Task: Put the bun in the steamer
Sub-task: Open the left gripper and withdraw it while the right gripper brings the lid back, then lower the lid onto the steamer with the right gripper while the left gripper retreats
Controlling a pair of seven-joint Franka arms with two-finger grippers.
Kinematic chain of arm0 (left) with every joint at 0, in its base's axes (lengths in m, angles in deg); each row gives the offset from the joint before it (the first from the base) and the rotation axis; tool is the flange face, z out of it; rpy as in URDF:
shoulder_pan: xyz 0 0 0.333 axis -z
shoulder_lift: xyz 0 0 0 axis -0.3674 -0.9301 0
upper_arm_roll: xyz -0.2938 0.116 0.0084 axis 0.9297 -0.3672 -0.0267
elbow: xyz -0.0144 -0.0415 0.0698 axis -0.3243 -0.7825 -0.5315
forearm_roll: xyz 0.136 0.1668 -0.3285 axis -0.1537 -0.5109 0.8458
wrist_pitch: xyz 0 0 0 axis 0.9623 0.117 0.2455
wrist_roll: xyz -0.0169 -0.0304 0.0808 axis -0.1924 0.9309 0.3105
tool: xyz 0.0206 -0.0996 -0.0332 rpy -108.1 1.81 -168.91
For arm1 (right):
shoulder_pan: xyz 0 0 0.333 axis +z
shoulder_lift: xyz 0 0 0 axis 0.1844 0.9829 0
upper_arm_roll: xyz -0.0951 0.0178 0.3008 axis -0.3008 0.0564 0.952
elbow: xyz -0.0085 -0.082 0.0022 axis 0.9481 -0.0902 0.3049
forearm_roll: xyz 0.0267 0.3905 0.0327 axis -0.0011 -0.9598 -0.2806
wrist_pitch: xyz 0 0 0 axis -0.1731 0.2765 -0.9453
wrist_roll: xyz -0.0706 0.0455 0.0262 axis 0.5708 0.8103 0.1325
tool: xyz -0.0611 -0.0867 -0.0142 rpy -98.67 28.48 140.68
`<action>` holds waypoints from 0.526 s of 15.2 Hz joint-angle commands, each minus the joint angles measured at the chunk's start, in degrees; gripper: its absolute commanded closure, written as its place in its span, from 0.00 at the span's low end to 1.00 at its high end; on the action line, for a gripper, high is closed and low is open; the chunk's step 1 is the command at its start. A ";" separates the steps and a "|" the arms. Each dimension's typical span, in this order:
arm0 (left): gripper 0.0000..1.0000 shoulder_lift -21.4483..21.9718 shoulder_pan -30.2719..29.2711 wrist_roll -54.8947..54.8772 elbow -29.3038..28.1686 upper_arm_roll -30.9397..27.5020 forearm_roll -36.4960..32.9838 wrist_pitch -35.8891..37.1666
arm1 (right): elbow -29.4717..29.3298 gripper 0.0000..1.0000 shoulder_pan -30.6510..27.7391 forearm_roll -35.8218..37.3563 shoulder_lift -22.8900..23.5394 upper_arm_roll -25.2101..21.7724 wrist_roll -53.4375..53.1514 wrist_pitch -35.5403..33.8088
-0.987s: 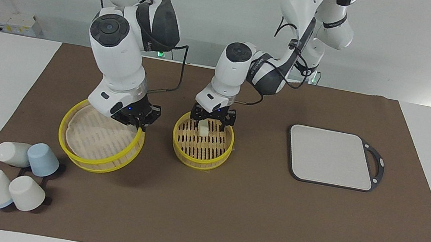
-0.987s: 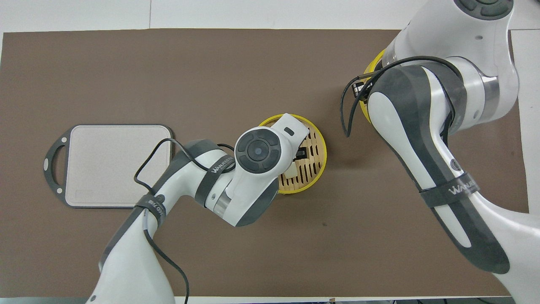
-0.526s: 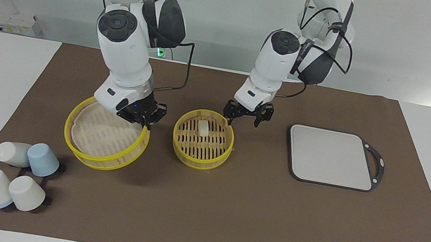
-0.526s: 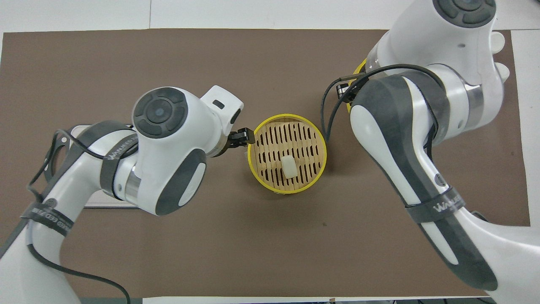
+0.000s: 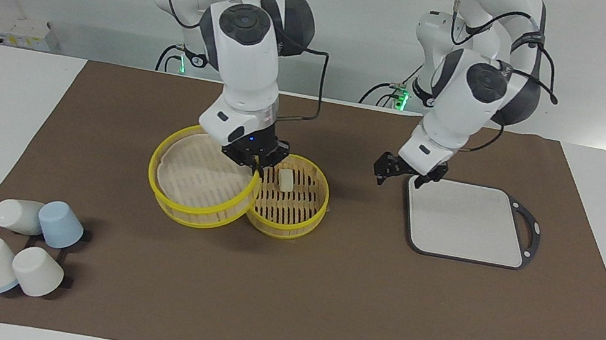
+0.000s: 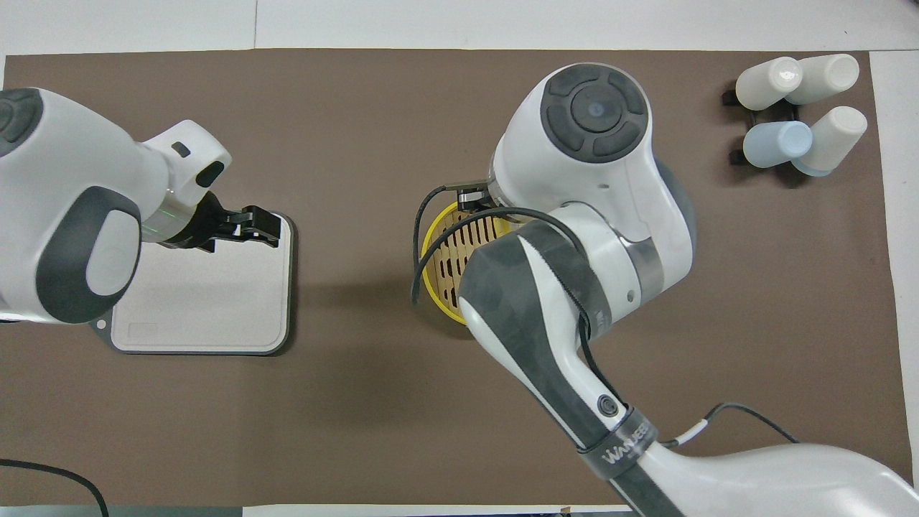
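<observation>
The steamer (image 5: 303,224) stands mid-table, and the cream-white bun (image 5: 286,179) lies on its slatted floor. My right gripper (image 5: 253,161) is shut on the rim of the yellow-rimmed lid (image 5: 196,176). It holds the lid tilted, with its edge overlapping the steamer's rim on the side toward the right arm's end. My left gripper (image 5: 400,178) is open and empty over the edge of the grey board (image 5: 465,220); it also shows in the overhead view (image 6: 262,224). In the overhead view my right arm hides the bun, the lid and most of the steamer (image 6: 431,269).
The grey board with a black handle (image 6: 208,301) lies toward the left arm's end. Several white and blue cups (image 5: 24,245) lie at the corner of the brown mat toward the right arm's end, farther from the robots; they also show in the overhead view (image 6: 797,108).
My left gripper let go of the bun in the steamer and drew away to the board's edge. My right gripper carried the lid sideways up to the steamer.
</observation>
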 commanded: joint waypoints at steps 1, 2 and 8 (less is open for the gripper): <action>0.00 2.69 -5.37 -8.07 -1.52 0.59 1.09 3.13 | 5.77 1.00 3.55 0.74 -3.29 -0.23 -6.51 3.76; 0.00 2.96 -6.52 -9.92 -1.52 0.41 1.09 3.58 | 5.95 1.00 4.68 0.83 -3.21 -0.23 -8.18 3.59; 0.00 5.59 -8.90 -11.43 -0.82 -0.11 -0.31 4.54 | 0.44 1.00 8.11 3.99 0.90 -0.23 -12.41 -2.53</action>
